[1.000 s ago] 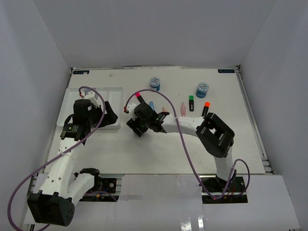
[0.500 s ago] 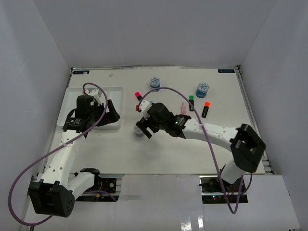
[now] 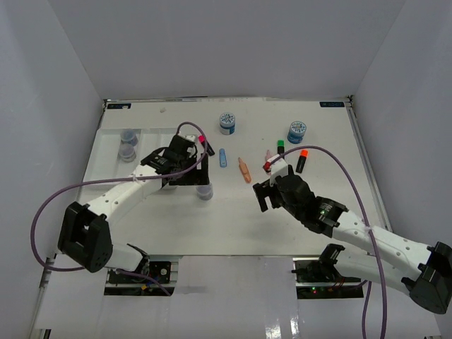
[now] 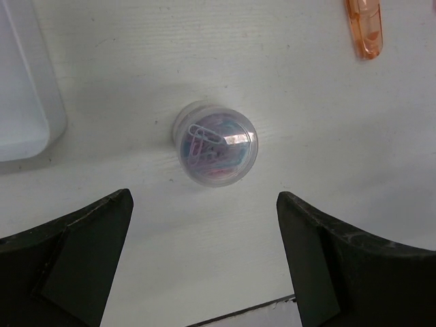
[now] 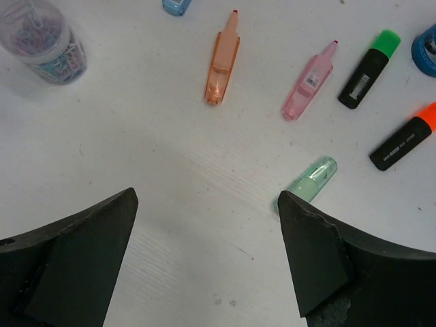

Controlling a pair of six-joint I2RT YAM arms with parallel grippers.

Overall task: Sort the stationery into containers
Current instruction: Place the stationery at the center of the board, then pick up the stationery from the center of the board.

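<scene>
The left gripper [image 4: 203, 204] hangs released over the clear jar [image 4: 214, 143]; the right gripper [image 5: 208, 197], right of the jar, is released too.

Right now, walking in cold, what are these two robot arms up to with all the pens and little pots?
They are sorting stationery into the white tray. The left fingers hang open by a clear jar of paper clips, which stands on the table beside the tray; they grip nothing. The right fingers are open too, closest to a green marker, with an orange marker and a pink marker beyond. In the tray sit two jars; the other pieces lie loose on the table.
</scene>
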